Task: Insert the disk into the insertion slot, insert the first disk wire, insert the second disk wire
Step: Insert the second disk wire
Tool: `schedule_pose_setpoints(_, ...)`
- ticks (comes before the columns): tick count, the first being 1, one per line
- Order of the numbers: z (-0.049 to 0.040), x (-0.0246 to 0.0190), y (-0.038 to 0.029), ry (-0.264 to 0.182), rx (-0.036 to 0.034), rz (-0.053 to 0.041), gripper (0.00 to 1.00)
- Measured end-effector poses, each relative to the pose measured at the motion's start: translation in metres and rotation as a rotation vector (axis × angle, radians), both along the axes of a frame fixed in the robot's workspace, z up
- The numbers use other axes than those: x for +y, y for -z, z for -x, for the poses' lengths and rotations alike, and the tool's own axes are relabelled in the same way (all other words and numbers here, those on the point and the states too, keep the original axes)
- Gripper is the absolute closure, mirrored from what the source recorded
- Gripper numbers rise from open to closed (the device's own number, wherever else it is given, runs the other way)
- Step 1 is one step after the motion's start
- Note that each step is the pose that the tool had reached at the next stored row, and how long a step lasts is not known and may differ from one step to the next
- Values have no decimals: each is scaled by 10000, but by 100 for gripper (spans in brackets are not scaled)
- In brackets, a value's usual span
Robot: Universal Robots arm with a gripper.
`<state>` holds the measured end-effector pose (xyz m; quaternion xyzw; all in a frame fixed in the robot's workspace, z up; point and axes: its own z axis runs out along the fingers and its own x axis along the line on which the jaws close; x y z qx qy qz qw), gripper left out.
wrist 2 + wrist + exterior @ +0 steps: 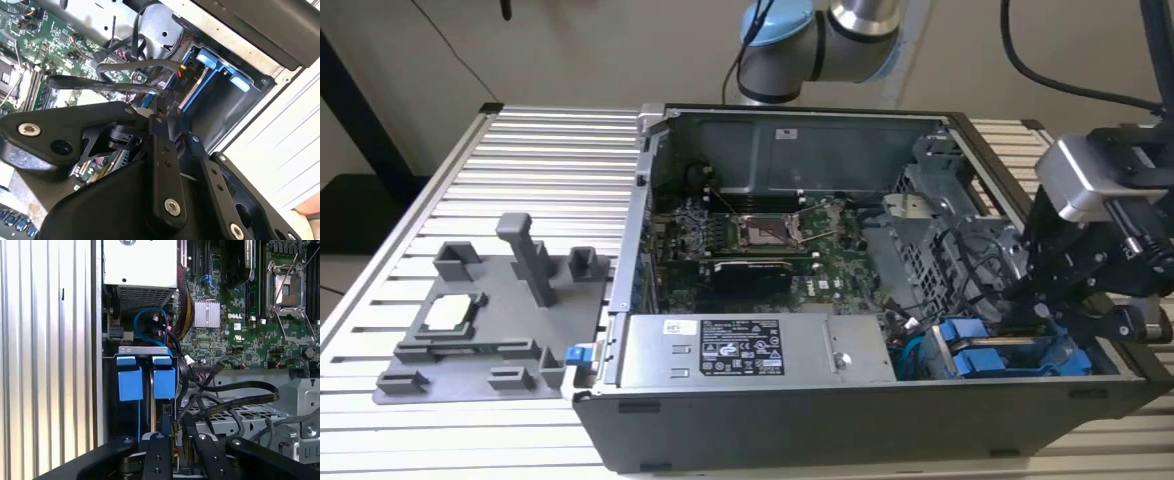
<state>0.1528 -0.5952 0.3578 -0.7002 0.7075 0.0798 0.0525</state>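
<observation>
Ribbed metal table (520,140) carries an open computer case (761,420). At lower right, the disk (164,382) sits seated in its slot; the tool (178,432) pinches a black wire (235,388) beside it.

Legible print on the motherboard: DELL

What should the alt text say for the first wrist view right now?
The tool reaches among black cables beside two blue drive carriers seated side by side in the computer case's bay. A green motherboard lies beyond them, and a ribbed metal table runs alongside the case.
</observation>
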Motion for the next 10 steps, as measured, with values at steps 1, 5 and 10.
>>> schedule_pose_setpoints(1, 0, 0, -23, 3, 0, -1, 76)
schedule_pose_setpoints(5, 0, 0, -101, 9, 1, 0, 76)
schedule_pose_setpoints(10, 0, 0, -111, 10, 1, -1, 76)
